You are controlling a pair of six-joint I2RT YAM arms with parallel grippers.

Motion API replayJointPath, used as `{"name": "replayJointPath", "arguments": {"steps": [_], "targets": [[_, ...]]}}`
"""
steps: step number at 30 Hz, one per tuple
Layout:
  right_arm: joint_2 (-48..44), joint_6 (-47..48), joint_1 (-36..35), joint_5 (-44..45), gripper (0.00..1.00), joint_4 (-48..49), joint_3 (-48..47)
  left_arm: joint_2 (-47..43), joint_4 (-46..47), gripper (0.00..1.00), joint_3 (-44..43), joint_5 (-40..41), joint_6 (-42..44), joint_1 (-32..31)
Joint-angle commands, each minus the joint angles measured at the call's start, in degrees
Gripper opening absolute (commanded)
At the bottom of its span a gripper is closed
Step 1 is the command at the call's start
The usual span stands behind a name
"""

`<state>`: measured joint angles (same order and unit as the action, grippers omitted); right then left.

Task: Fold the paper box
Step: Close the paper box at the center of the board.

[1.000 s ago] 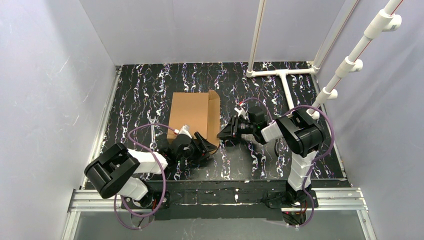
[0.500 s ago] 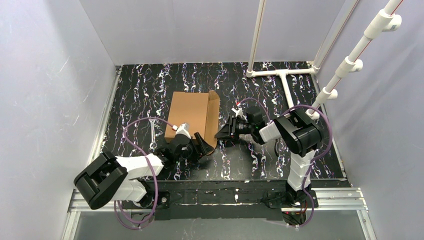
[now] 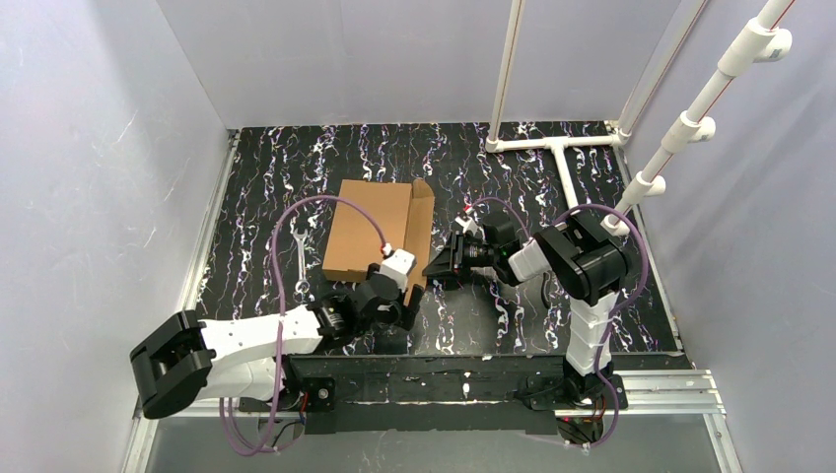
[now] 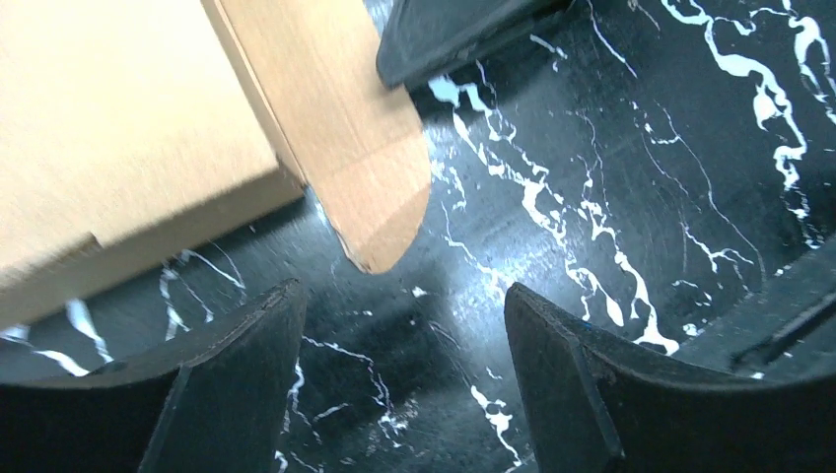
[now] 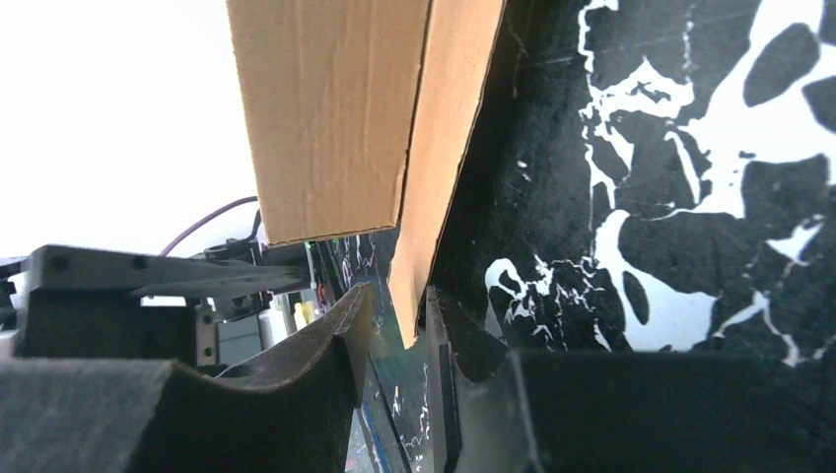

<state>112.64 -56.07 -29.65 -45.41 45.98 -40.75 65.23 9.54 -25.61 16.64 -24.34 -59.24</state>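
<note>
At the middle of the black white-veined table point(image 3: 286, 168) lies the plain brown corrugated cardboard paper box point(image 3: 370, 229). Its broad panel is flat and its right side flap point(image 3: 422, 229) is folded outward, nearly flat.

Your right end effector point(image 5: 397, 330) has that flap. The jaws are drawn in narrow on either side of the flap's near corner and, as far as the wrist view shows, pinch the card there. Gripping at the corner leaves the rest of the flap free to hinge along its crease.

Your left end effector point(image 4: 404, 374) hovers low over the table just short of the box's near right corner. Its jaws are spread wide and hold nothing. The flap's rounded tab point(image 4: 380, 212) lies straight ahead of the gap, so it looks lined up to take or tuck that tab, though it is not yet touching it.

Mind the crowding. The tip of the right end effector shows just beyond the tab in the left wrist view, so the two are close. The left arm's purple cable point(image 3: 325, 202) arcs over the box's left part and could drag on it. A metal wrench lies just left of the box. The white plastic pipe frame point(image 3: 562, 158) stands well apart at the far right.
</note>
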Motion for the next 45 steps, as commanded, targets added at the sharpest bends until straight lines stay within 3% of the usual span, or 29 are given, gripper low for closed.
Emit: {"name": "replayJointPath", "arguments": {"steps": [1,9,12,21,26,34,41,45], "targets": [[0.8,-1.4,-0.2,-1.0,0.34,3.3,-1.7,2.6,-9.2,0.72,-7.6,14.9,12.7,-4.2],[1.0,-2.6,-0.1,-1.1,0.33,4.4,-1.8,17.2,-13.3,0.71,-17.4,22.7,17.8,-8.9],[0.9,-3.1,-0.1,-1.4,0.31,4.7,-1.9,21.8,-13.5,0.64,-19.6,24.5,17.8,-9.2],[1.0,-4.4,-0.1,-1.7,0.31,5.7,-1.9,28.8,-13.5,0.62,-23.4,27.4,18.8,-9.4],[0.9,-4.4,-0.1,-1.8,0.31,5.7,-1.9,30.8,-14.2,0.58,-23.6,29.1,17.7,-9.7],[0.9,-2.6,-0.1,-2.1,0.32,4.4,-2.2,29.9,-16.9,0.29,-24.1,29.9,15.9,-9.8],[-1.2,5.2,0.7,-4.1,0.45,-0.4,-3.2,28.1,-17.9,0.26,-24.2,27.8,15.1,-9.8],[-4.7,18.7,1.3,-4.0,0.5,-14.4,-5.0,26.3,-18.0,0.25,-23.8,25.3,15.1,-9.8]]}}
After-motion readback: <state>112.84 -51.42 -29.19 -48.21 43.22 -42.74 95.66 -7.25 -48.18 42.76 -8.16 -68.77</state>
